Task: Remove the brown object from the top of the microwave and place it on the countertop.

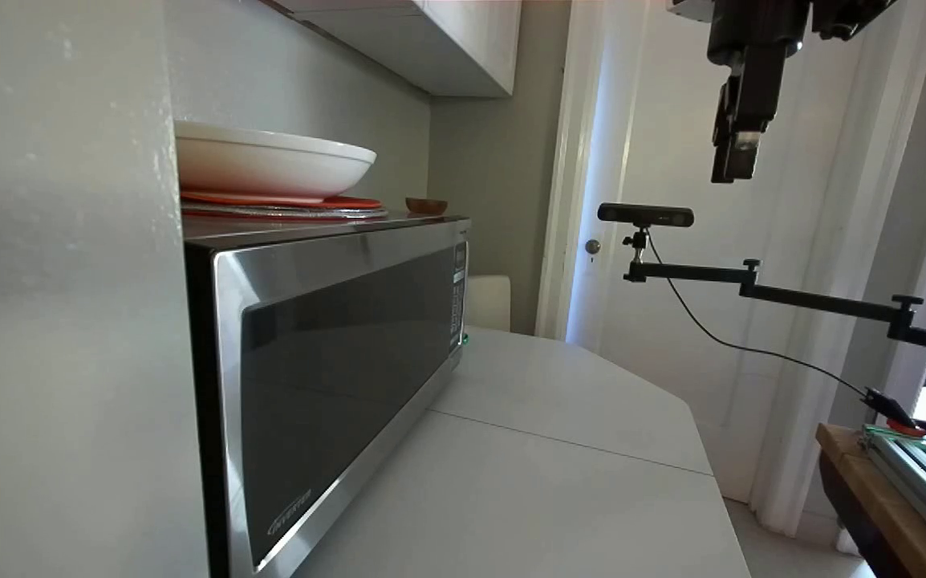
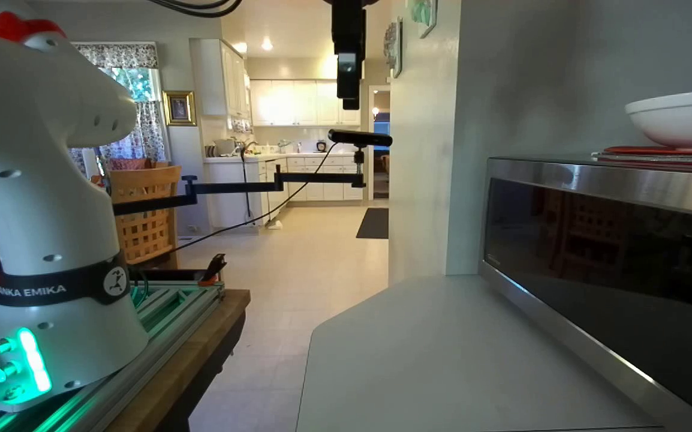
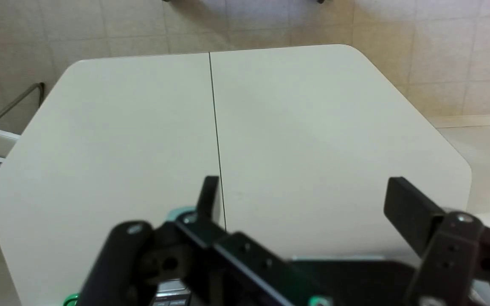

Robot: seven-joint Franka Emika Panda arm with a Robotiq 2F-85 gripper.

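Brown object (image 1: 426, 206): on top of the microwave (image 1: 343, 353), beyond the stacked plates (image 1: 355, 203) in an exterior view; seemingly untouched;
Hand (image 3: 302, 187): spread, gripping nothing; high, well apart from the brown object;
Bench (image 3: 313, 119): placing not yet done; reach, grasp and lift also left

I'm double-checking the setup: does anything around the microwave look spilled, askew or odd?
Nothing looks spilled or askew. One mild oddity: a small green thing peeking out beside the microwave, near its control panel; too little shows to say what it is. The brown object sits level on top.
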